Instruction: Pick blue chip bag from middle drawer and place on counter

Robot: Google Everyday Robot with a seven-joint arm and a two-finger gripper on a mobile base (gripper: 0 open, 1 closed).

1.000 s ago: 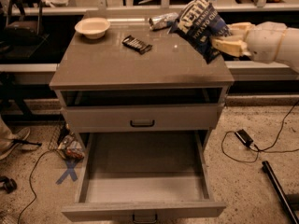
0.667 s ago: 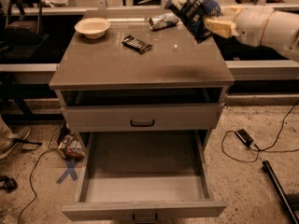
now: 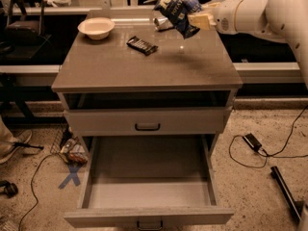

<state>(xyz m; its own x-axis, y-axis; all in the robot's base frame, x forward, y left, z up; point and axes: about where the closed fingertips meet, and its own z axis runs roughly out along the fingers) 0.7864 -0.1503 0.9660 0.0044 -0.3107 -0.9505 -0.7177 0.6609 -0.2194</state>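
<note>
The arm [image 3: 260, 14] is all smooth off-white shell, chunky and tube-shaped, a bit glossy. The tool [image 3: 195, 20] sits over the far right of the tabletop [image 3: 144, 71]. Its fingers [image 3: 202, 19] are pale tan and blocky, yellower than the rest of the arm, and clamped on the bag [image 3: 179, 6]. Right behind the tool is a short rounded wrist [image 3: 228, 17] with a thin dark seam ring and a small dark spot. Further from the tool the shell swells into a big bulbous elbow [image 3: 288, 6], then a thick white link goes off the right edge.
</note>
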